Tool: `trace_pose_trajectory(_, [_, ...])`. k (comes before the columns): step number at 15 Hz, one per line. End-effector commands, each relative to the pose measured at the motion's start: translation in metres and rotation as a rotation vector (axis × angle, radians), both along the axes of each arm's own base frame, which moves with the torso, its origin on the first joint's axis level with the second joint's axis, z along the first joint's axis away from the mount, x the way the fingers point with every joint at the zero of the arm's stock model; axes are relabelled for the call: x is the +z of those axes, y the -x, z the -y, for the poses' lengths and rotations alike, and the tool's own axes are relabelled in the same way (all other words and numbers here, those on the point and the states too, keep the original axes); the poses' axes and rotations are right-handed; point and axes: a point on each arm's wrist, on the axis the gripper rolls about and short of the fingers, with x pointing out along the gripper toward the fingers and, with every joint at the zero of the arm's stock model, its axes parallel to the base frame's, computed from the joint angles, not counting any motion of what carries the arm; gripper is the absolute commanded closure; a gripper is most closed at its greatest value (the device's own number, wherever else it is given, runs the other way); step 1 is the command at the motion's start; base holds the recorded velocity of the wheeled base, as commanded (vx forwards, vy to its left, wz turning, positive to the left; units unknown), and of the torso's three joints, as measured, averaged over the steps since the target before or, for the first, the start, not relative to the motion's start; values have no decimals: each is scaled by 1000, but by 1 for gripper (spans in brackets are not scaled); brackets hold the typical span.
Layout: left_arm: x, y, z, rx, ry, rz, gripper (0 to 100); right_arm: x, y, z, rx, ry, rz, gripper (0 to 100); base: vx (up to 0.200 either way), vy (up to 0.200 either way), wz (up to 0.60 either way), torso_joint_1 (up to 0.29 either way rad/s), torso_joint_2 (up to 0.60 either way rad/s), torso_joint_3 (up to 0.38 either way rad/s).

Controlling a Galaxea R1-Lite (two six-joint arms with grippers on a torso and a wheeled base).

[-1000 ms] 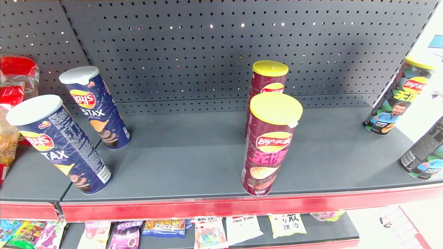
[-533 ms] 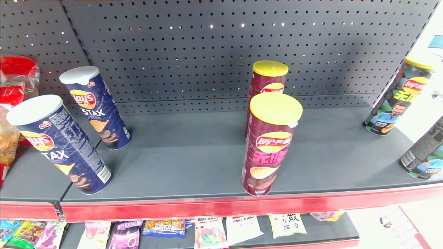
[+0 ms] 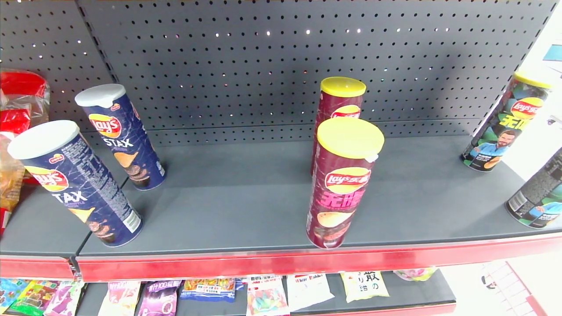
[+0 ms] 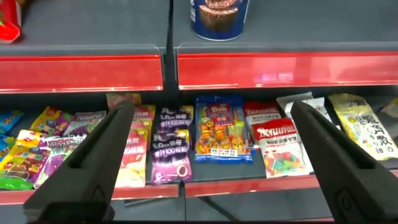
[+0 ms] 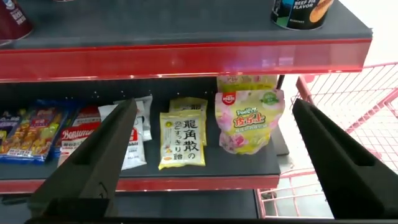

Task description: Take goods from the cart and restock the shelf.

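While both arms are low in front of the shelving, the left tool (image 4: 211,171) is spread wide with nothing between its fingers, and the right tool (image 5: 214,165) is just as wide and just as empty. Just past them, the lower shelf (image 5: 249,163) carries a row of flat snack bags (image 4: 214,127) lying along its front edge. A red wire cart (image 5: 354,93) stands off the right end of that shelf.

Above, the upper shelf (image 3: 246,206) shows a red front lip (image 3: 263,263). Three cans stand along its front edge:
- a blue can (image 3: 79,184) with a white lid near the left end
- a maroon can (image 3: 340,188) with a yellow lid right of the middle
- a dark green can (image 3: 538,197) at the right end

Each has a twin farther back. A second maroon can (image 3: 340,103) stands close behind the first, a second blue can (image 3: 120,136) stands toward the back edge, and a second green can (image 3: 505,127) stands near the back right corner. Red bags (image 3: 19,101) sit at the far left end. A grey pegboard (image 3: 263,66) closes the back.
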Motion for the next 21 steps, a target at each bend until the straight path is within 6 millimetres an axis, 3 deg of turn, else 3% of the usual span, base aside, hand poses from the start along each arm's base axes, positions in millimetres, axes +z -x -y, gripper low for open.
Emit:
trace_pose_trajectory(1, [0, 0, 0, 0, 0, -6, 0, -1, 0, 0, 1, 0, -1, 0, 0, 0, 0, 0, 0, 0])
trace_pose_trajectory(3, [0, 0, 0, 0, 0, -6, 0, -1, 0, 0, 1, 0, -1, 0, 0, 0, 0, 0, 0, 0])
trace_pose_trajectory(9, [0, 0, 0, -4, -13, -5, 0, 0, 0, 0, 1, 0, 1, 0, -200, 0, 0, 6, 5, 3])
trace_pose_trajectory(21, [0, 0, 0, -16, -26, -6, 0, 0, 0, 0, 1, 0, 1, 0, 0, -50, 0, 1, 1, 1])
